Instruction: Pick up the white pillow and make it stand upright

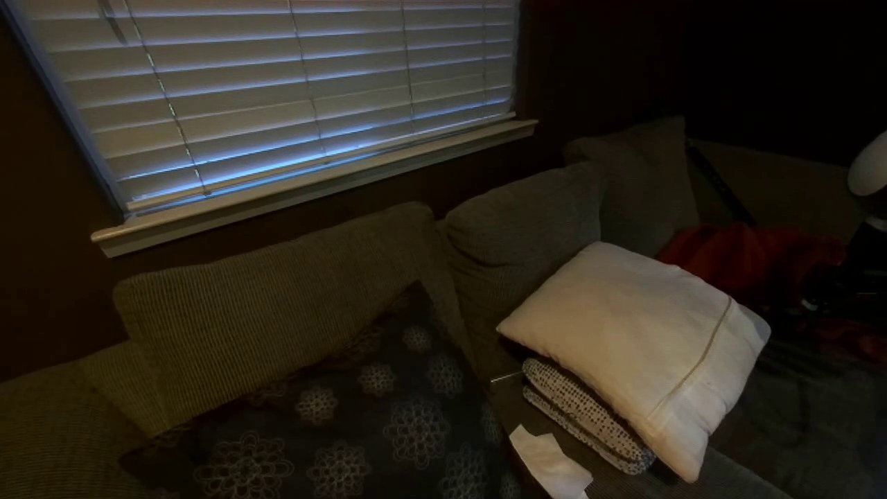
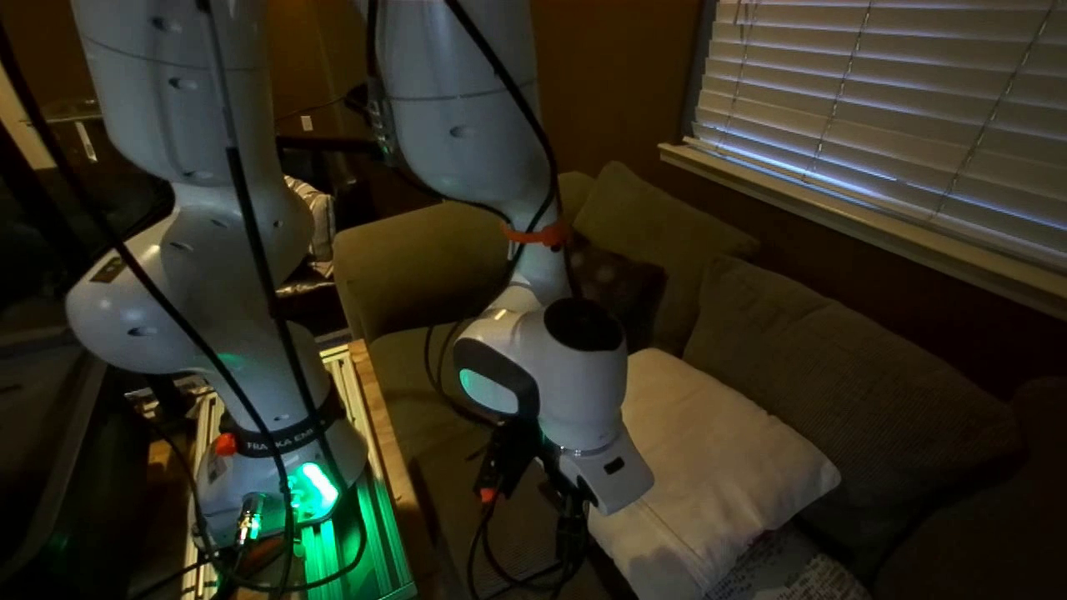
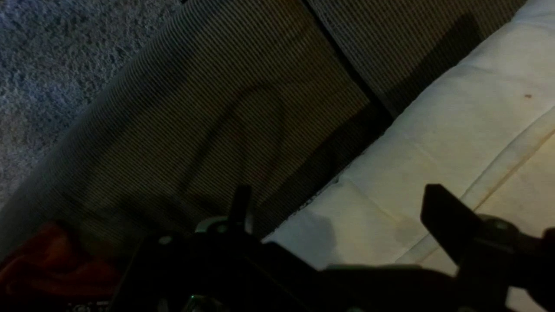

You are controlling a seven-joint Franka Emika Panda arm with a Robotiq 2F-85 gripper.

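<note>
The white pillow [image 1: 617, 319] lies tilted, plain seamed face up, on a folded dotted cloth on the sofa. It also shows in an exterior view [image 2: 717, 450], partly hidden behind the arm, and fills the right of the wrist view [image 3: 438, 143]. My gripper [image 3: 339, 193] is open and empty. In the wrist view one finger lies over the pillow and the other over the sofa seat, just past the pillow's edge. In an exterior view the gripper [image 2: 571, 533] hangs beside the pillow's near side, its fingertips too dark to make out.
Grey-brown back cushions [image 1: 527, 229] stand behind the pillow. The folded dotted cloth [image 1: 585, 412] is under it, with a white paper [image 1: 551, 463] beside it. A dark patterned pillow [image 1: 332, 423] lies nearby. A red cloth [image 1: 755, 260] and hanging cables [image 2: 492, 542] are close to the gripper.
</note>
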